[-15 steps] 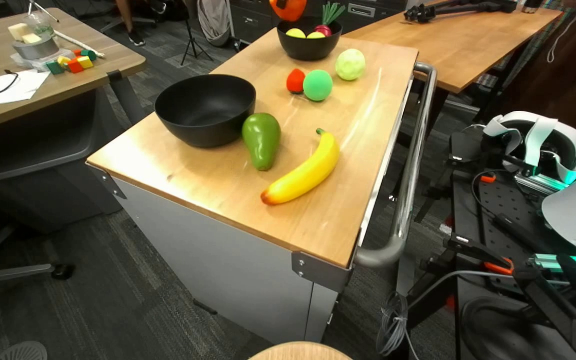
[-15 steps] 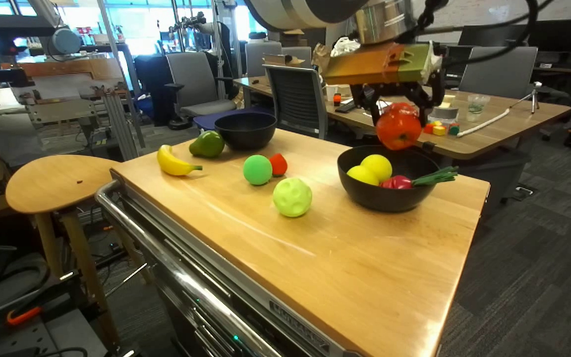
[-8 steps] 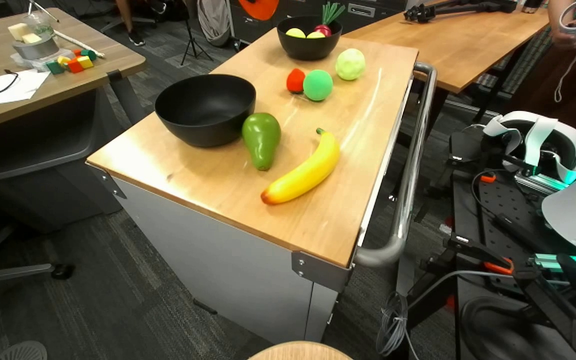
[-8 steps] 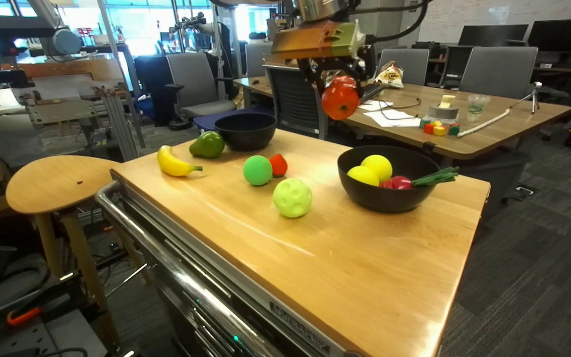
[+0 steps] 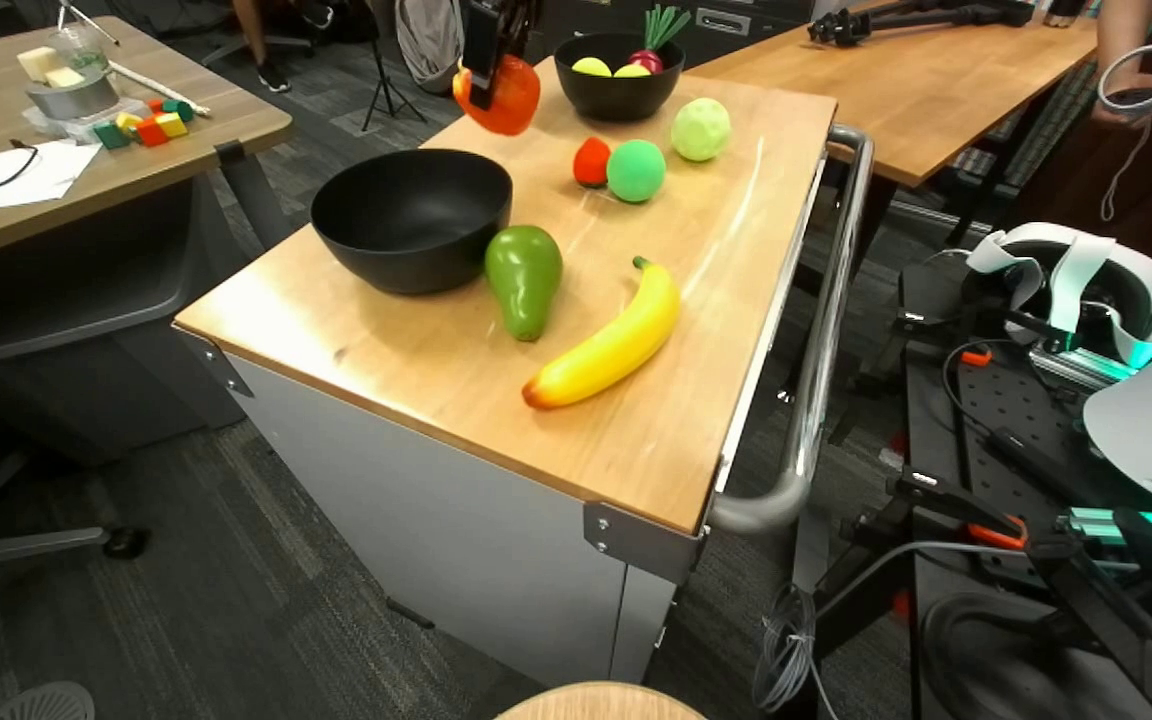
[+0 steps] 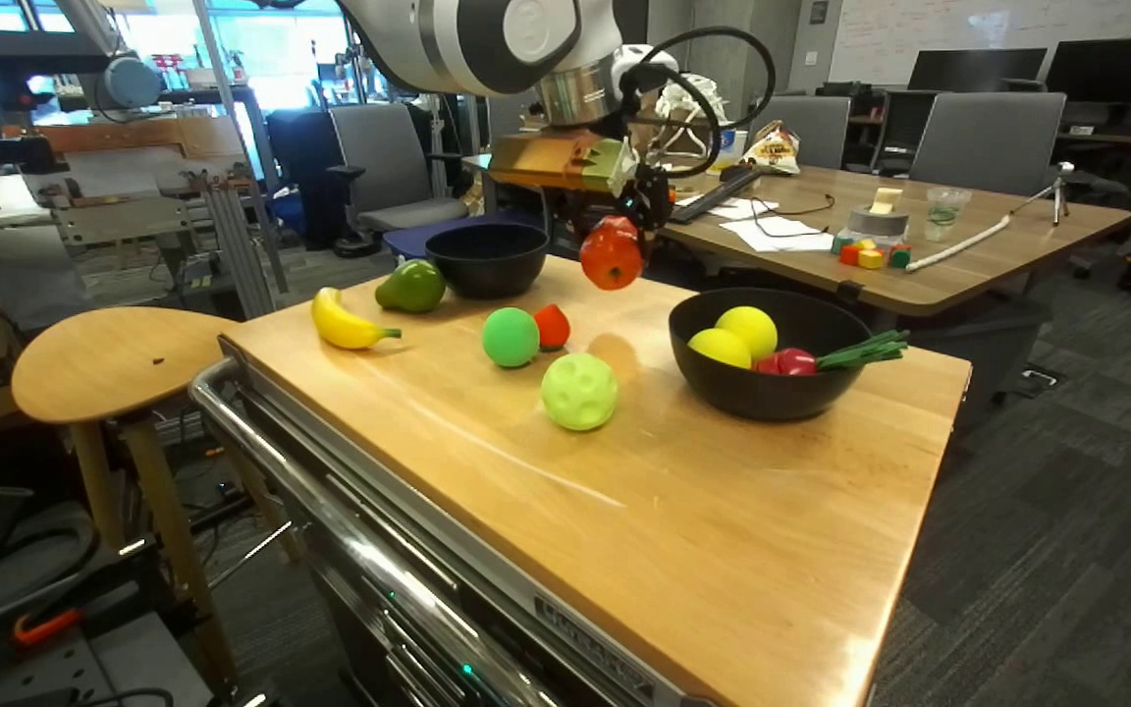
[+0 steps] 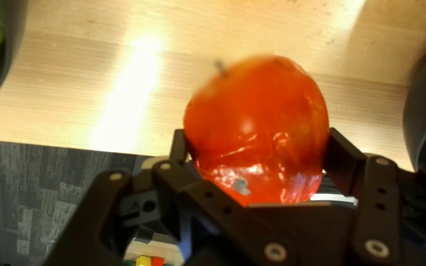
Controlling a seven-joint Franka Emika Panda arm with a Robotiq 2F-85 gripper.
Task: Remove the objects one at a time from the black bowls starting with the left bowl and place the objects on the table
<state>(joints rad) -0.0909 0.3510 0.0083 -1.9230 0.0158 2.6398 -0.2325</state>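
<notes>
1 worktop (image 6: 546,530) carries 2 black bowls (image 5: 386,266), uncropped in both exterior views, cut off at the edges of the wrist view. Between the bowls, above the worktop, the pincer (image 7: 256,147) grips a red fruit (image 7: 253,107); only the wrist view shows its stem (image 7: 220,67), blurred. The exterior views alone show the lime-green ball (image 6: 578,391), the green ball (image 5: 635,170) and, just beside that, a small red piece (image 6: 553,327).

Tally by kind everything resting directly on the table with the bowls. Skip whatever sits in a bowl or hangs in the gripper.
Black bowls: 2
Balls: 2
Banana: 1
Green pear-shaped fruit: 1
Small red piece, kind unclear: 1
Total: 7
</notes>
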